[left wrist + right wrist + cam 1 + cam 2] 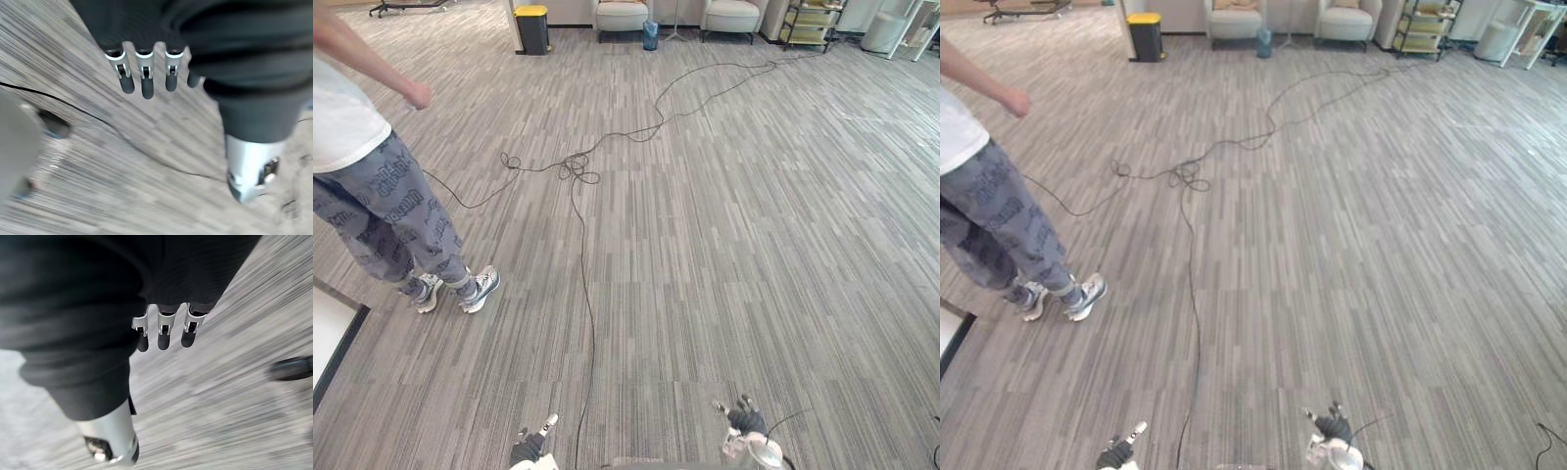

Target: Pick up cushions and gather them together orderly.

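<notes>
My left hand point(530, 447) hangs low at the bottom edge of the left eye view, over grey striped carpet. Its fingers point(146, 81) are relaxed and hold nothing. My right hand point(745, 422) hangs at the lower right, also above bare carpet. Its fingers point(164, 335) are relaxed and empty, with the thumb point(115, 443) standing apart. Two beige armchairs point(622, 15) point(731, 14) stand by the far wall. A tan shape that may be a cushion point(1234, 4) rests on the back of the left one.
A person point(372, 191) in patterned grey trousers and sneakers stands at the left. A white panel with a dark rim point(331, 338) lies at the left edge. By the far wall are a yellow-lidded black bin point(531, 29), a small blue bin point(650, 35) and a shelf cart point(811, 23).
</notes>
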`<state>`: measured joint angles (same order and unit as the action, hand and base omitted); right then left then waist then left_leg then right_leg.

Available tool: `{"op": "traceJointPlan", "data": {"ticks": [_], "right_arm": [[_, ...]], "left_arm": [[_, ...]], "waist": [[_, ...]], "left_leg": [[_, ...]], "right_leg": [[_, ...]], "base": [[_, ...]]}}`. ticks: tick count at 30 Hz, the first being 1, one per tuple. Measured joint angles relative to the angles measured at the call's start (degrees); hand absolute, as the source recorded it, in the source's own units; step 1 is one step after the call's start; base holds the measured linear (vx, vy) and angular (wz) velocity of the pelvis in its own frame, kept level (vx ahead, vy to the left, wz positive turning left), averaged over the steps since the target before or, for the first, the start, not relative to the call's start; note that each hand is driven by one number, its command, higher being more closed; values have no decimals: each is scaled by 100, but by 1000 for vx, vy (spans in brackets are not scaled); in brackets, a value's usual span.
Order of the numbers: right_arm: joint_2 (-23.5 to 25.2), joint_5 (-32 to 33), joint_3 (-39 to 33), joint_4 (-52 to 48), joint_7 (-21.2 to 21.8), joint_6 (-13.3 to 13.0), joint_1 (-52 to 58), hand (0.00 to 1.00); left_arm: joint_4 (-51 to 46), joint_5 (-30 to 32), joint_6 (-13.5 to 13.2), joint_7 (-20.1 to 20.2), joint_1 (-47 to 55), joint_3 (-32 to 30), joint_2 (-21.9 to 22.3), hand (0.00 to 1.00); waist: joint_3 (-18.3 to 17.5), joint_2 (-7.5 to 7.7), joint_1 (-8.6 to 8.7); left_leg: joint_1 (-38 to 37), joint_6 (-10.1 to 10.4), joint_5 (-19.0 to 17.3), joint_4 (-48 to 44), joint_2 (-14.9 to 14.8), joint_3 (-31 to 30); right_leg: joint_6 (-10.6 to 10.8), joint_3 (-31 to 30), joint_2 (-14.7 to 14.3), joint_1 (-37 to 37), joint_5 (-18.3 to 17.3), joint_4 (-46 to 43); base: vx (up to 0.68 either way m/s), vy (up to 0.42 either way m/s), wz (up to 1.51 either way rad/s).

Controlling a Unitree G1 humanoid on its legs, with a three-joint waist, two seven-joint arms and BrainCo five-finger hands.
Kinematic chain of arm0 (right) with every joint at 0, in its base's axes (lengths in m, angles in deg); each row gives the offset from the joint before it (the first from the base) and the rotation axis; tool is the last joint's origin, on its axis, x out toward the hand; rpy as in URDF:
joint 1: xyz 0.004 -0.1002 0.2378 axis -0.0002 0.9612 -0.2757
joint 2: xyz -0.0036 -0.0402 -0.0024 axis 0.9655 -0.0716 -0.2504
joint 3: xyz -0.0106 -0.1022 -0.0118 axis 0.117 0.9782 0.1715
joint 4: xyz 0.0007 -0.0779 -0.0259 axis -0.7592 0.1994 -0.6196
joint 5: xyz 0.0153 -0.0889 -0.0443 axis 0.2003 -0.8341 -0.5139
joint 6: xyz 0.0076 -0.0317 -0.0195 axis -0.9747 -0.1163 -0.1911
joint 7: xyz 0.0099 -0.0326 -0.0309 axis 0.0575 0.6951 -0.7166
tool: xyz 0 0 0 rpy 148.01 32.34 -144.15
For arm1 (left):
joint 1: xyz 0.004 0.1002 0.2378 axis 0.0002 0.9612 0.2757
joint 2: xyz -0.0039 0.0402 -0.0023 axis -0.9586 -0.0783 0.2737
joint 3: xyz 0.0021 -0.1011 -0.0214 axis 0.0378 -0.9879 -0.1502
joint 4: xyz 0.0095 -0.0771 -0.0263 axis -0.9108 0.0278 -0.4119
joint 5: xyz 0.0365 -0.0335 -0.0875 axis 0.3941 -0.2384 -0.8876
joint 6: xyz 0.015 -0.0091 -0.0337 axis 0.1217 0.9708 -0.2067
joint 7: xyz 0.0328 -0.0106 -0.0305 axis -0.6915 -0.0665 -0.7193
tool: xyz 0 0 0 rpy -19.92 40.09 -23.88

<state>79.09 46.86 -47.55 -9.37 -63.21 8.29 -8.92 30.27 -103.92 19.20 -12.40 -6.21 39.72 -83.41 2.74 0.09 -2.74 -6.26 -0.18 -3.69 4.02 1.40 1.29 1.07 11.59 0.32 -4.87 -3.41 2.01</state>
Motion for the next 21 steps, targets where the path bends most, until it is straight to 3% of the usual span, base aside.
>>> {"op": "traceJointPlan", "data": {"ticks": [16,21], "right_arm": [[-102,-6,-789,978,181,218,-289,0],[-101,-7,-904,1013,188,228,-296,0]], "left_arm": [[527,392,26,184,-278,-161,-54,0],[614,403,22,252,-289,-243,-46,0]], "waist": [[28,5,99],[82,-13,202]], "left_leg": [[-86,-65,145,183,82,-112],[-93,-65,145,183,101,-152]], "right_leg": [[42,82,75,-11,-27,-45],[47,109,84,-14,-31,-23]], "base": [[-6,6,2],[10,5,3]]}}
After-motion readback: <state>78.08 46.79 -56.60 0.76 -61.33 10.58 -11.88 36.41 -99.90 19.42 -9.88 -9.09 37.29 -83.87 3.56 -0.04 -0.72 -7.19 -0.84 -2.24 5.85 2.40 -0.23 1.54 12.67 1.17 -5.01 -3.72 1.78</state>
